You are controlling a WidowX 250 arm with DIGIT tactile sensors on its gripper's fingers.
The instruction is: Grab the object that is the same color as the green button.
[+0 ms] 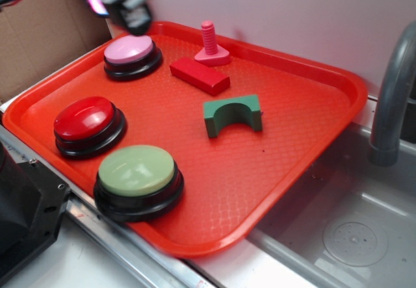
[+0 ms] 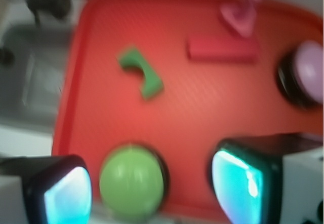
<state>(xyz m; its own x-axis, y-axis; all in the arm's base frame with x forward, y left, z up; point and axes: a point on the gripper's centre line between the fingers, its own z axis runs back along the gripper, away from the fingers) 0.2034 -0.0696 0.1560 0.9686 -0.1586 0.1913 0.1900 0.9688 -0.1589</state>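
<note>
The object, a small dark green arch-shaped block, lies on the red tray near its middle; the blurred wrist view shows the object at upper left of the tray. The green button sits at the tray's front corner, and the wrist view has the green button low between my fingers. My gripper hangs high above the tray's front left, over the space between the red and green buttons, far from the block. In the wrist view my gripper is open with nothing held.
A red button and a pink button stand along the tray's left side. A red rectangular block and a pink bolt piece lie at the back. A steel sink with a grey faucet is at the right.
</note>
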